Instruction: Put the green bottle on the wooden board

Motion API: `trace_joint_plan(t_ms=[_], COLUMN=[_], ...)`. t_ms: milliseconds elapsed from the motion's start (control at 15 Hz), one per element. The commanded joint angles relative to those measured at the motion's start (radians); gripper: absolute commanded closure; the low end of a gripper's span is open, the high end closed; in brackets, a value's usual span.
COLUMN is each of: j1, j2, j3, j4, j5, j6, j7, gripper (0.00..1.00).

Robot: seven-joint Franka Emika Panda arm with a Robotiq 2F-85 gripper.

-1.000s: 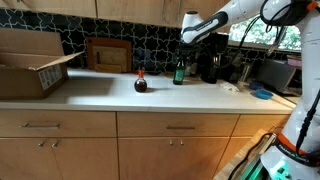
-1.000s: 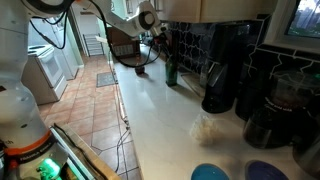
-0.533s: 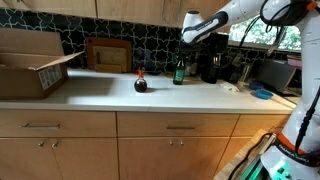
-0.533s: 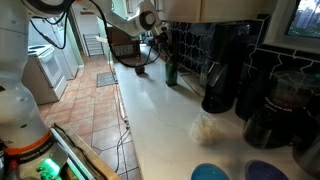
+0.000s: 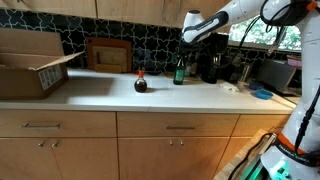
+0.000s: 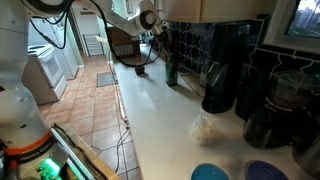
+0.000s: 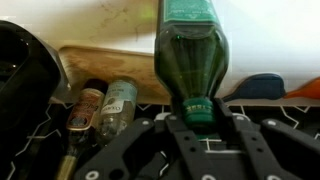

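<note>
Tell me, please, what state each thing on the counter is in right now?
green bottle: upright on the counter, neck gripped.
gripper: shut on the green bottle's neck.
wooden board: propped upright against the backsplash, nothing on it.
red-capped bottle: upright, capped, untouched.
cardboard box: open.

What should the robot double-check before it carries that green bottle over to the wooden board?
1. Grip: the claw is closed on the neck of the green bottle: ok.
2. Bottle stands upright on the counter: ok.
3. Straight path to the wooden board is free: ok; the squat red-capped bottle stands nearer the counter's front edge.
4. Board lies flat, ready to take a bottle: not ok; it looks propped against the tiled wall.
</note>
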Motion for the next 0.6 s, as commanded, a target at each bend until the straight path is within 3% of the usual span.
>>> trace_joint_plan(t_ms=[0,533], j1=[-0.006,0.002], j2=[-0.005,0.030], j3=[0.004,-0.025], j4=[-0.014,-0.001], j5=[-0.009,-0.005], j6=[0.048,0.215], j7=[0.013,0.058], gripper=[0.89,0.89])
